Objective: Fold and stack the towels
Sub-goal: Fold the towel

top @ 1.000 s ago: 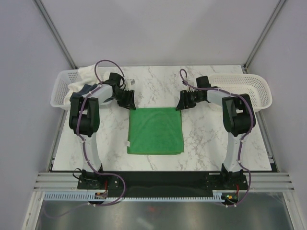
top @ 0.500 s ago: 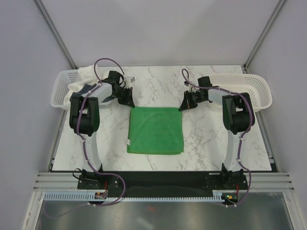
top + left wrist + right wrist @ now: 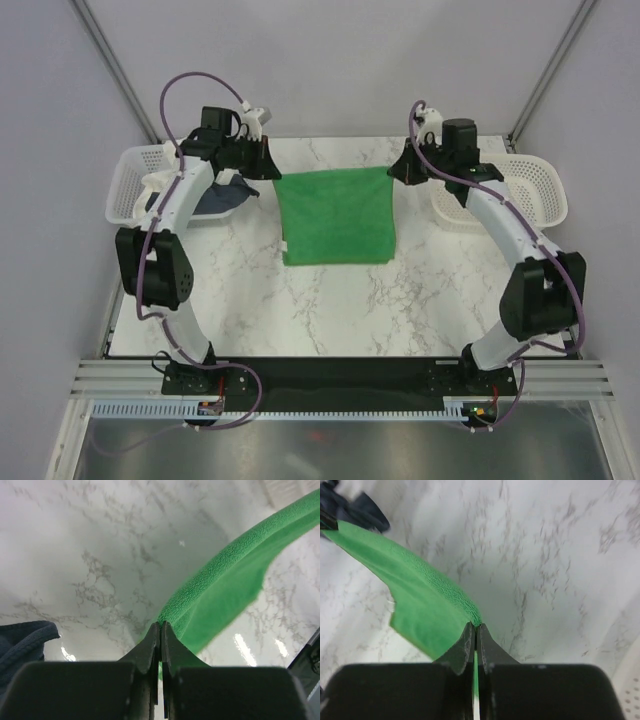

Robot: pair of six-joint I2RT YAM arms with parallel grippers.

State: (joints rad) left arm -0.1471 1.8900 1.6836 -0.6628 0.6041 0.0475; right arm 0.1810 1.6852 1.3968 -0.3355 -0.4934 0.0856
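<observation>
The green towel [image 3: 335,215] hangs lifted by its two far corners, and its lower part trails down to the marble table [image 3: 330,310]. My left gripper [image 3: 274,172] is shut on the left corner, and in the left wrist view the gripper [image 3: 160,625] pinches green cloth [image 3: 225,580] between its tips. My right gripper [image 3: 398,172] is shut on the right corner, and its wrist view shows the gripper [image 3: 475,626] nipping the towel's edge [image 3: 420,595]. The navy towel [image 3: 215,197] spills from the left basket [image 3: 130,185] beside a cream towel [image 3: 162,185].
A second white mesh basket [image 3: 535,190] stands at the table's right side, behind my right arm. Grey walls and metal frame posts close in the back and sides. The navy towel [image 3: 20,642] lies close to my left gripper.
Both grippers closed on the green towel's far corners. They then rose and moved toward the back of the table, pulling the towel up off the table.
</observation>
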